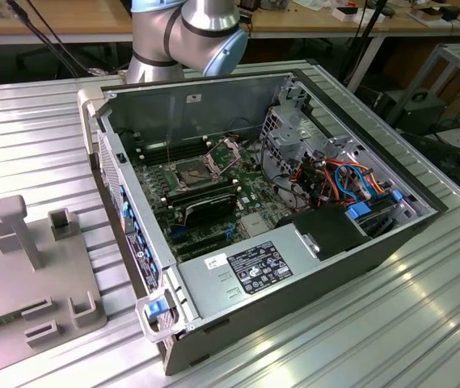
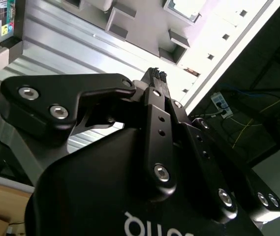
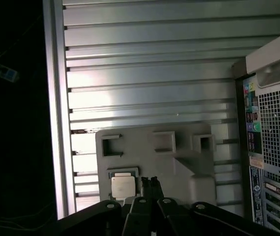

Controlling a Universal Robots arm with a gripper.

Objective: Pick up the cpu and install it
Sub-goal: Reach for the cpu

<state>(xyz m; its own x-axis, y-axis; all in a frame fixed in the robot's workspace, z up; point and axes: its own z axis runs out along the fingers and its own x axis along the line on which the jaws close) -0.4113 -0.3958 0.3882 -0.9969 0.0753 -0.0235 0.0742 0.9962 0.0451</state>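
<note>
The cpu (image 3: 122, 186) lies flat, silver face up, in a shallow square recess of a grey fixture plate (image 3: 179, 162) in the first wrist view, and nothing grips it. The gripper (image 3: 149, 180) has its black fingertips drawn narrow, pressed together with nothing between them, and in this view they sit just beside the cpu's edge; they are well above the plate, not touching it. In the second wrist view the gripper (image 2: 156, 73) shows the same closed pair of fingers, pointing toward the pale plate (image 2: 144, 19) and its raised blocks. The plate rests on a ribbed aluminium table (image 3: 154, 59), with the perforated rear of a computer case (image 3: 277, 123) close alongside. In the exterior view the case (image 1: 205, 101) lies open on the table (image 1: 424, 323), the plate (image 1: 3, 283) is on the exterior view's left of it, and the robot arm (image 1: 189, 32) rises behind it. Inside the case, the dark square socket (image 1: 196, 171) has its metal frame (image 1: 225, 149) hinged up, with long black memory sticks (image 1: 205, 196) just beside it, and orange and blue cables (image 1: 343, 182) toward the exterior view's right.
</note>
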